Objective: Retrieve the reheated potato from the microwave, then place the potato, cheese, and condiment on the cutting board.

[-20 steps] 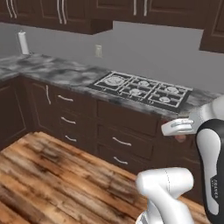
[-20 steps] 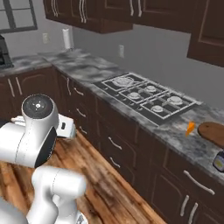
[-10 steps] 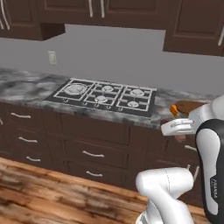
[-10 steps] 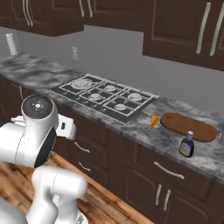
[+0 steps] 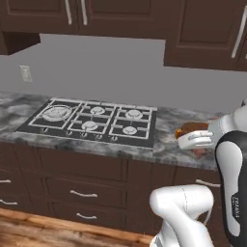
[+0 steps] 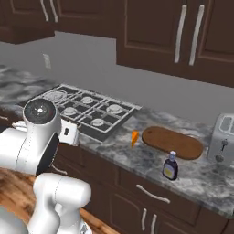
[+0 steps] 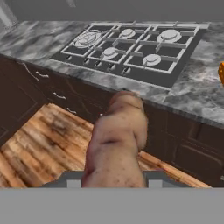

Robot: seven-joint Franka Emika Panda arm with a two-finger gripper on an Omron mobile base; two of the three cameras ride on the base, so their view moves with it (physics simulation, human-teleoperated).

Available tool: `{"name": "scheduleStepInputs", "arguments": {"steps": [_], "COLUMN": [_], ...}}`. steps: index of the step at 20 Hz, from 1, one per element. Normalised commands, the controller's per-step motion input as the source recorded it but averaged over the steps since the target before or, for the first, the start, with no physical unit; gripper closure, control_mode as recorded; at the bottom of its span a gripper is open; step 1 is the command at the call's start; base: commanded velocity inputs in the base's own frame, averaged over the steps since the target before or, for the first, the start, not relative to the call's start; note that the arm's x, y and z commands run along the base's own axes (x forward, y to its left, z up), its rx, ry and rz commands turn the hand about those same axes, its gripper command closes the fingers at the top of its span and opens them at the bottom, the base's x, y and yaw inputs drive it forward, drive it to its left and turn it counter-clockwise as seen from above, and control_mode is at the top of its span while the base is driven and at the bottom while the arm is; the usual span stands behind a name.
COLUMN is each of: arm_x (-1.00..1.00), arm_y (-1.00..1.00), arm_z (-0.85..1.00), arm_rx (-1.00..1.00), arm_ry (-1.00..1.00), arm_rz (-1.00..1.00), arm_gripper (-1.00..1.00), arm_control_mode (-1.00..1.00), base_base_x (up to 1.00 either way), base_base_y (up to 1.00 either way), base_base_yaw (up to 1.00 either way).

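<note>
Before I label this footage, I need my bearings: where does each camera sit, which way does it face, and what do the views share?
Left base view: behind the arm's left, facing the stove and counter; white arm rises lower right.
Right base view: behind its right, facing the cutting board, cheese, condiment and toaster; arm at lower left.
Hand view: on the hand, looking along the claw shut on the potato, over floor and cabinets toward the stove.
Shared: all three show the stove and marbled counter.

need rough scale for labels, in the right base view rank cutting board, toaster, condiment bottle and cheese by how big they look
1. cutting board
2. toaster, cut off by the frame edge, so its rank is unsure
3. condiment bottle, nearest the camera
4. cheese
</note>
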Motion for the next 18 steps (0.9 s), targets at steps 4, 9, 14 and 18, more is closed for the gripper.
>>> {"name": "scheduleStepInputs", "arguments": {"steps": [4,9,14,18], "arm_x": [0.0,0.0,0.0,0.0], "arm_y": [0.0,0.0,0.0,0.0], "arm_z": [0.0,0.0,0.0,0.0], "arm_rx": [0.0,0.0,0.0,0.0], "arm_ry": [0.0,0.0,0.0,0.0], "arm_rz": [0.0,0.0,0.0,0.0], "arm_gripper": [1.0,1.0,1.0,1.0], "arm_control_mode": [1.0,1.0,1.0,1.0], "base_base_x": [0.27,0.29,0.53,0.39], "base_base_y": [-0.17,0.01,0.0,-0.01], "base_base_yaw": [-0.58,-0.62,-0.27,-0.1]}}
